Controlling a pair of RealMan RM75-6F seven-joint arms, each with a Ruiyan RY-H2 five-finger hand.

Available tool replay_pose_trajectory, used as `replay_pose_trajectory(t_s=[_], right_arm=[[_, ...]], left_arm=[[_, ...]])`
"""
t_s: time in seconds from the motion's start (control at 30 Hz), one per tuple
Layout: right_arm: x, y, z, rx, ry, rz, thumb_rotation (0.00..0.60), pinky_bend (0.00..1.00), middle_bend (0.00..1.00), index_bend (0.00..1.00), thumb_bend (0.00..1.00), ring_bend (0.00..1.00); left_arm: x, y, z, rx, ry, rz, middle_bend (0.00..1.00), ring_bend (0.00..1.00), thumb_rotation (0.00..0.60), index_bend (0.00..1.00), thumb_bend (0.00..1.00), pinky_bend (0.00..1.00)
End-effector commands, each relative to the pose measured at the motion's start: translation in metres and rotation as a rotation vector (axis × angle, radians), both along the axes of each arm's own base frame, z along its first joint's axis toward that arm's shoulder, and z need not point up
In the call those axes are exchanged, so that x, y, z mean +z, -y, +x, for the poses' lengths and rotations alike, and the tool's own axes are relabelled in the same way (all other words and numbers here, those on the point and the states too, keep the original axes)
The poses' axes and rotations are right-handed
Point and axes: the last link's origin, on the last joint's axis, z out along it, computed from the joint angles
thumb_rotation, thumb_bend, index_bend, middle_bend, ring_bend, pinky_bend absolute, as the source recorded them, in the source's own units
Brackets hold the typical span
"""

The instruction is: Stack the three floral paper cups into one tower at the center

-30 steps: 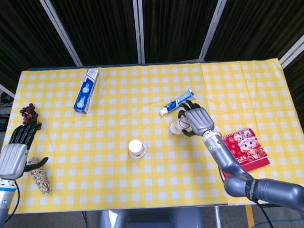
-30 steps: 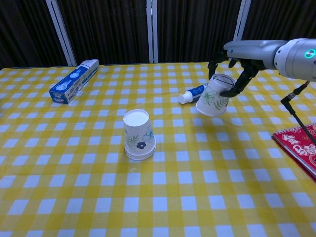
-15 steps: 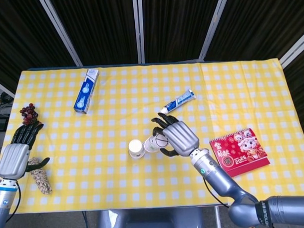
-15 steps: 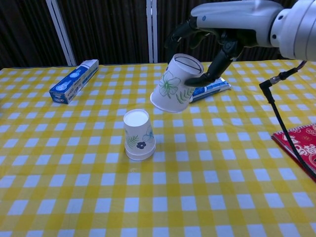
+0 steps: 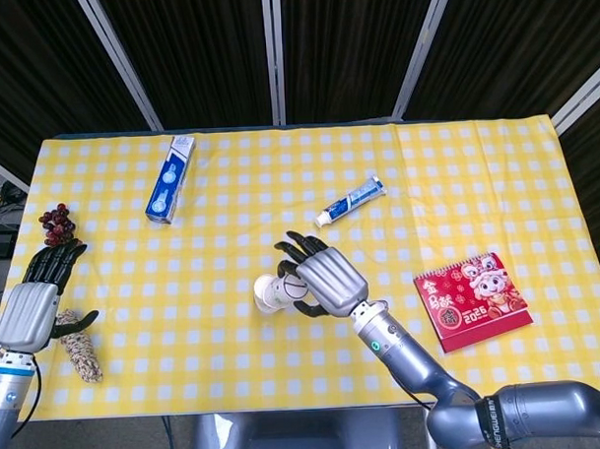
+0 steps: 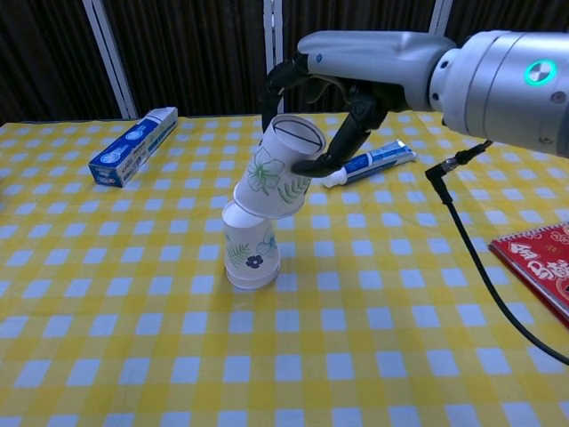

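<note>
One right hand arched over a tilted floral cup, gripping it above the upturned cups

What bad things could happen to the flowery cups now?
1. The right hand holds the tilted cup over the upside-down cup. If it stays tilted, its rim may catch and not slide on.
2. Pushing down sideways might tip or shove the standing cup, since nothing steadies it; the left hand is far away at the table edge.
3. The fingers could dent the paper cup.
</note>
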Motion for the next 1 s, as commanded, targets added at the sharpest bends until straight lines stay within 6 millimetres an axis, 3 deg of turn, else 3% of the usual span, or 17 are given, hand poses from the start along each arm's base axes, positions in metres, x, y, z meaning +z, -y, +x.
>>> replay_pose_trajectory(t_s=[0.03,0.73,0.87,1.0], right_arm=[[-0.005,0.002,0.002,0.006,-0.011,-0.007,0.6,0.18,0.13,0.44,0.23,0.0],[-0.035,0.008,0.013,0.019,-0.038,-0.006,0.6,0.18,0.13,0.42,0.23,0.0],[-0.04,0.007,0.019,0.028,-0.018,-0.014,0.6,0.18,0.1,0.38,0.22,0.0],[-0.043,0.01,0.022,0.041,-0.025,-0.049,0.6,0.16,0.03,0.24,0.2,0.0]], left_arm=[[0.0,0.0,-0.001,0.002,0.002,0.0,0.0,0.0,0.6,0.04,0.2,0.0],[0.0,-0.005,-0.005,0.013,0.026,-0.018,0.0,0.0,0.6,0.04,0.2,0.0],[-0.001,-0.004,-0.004,0.01,0.027,-0.023,0.0,0.0,0.6,0.04,0.2,0.0],[-0.001,-0.004,-0.004,0.008,0.027,-0.024,0.0,0.0,0.6,0.04,0.2,0.0]])
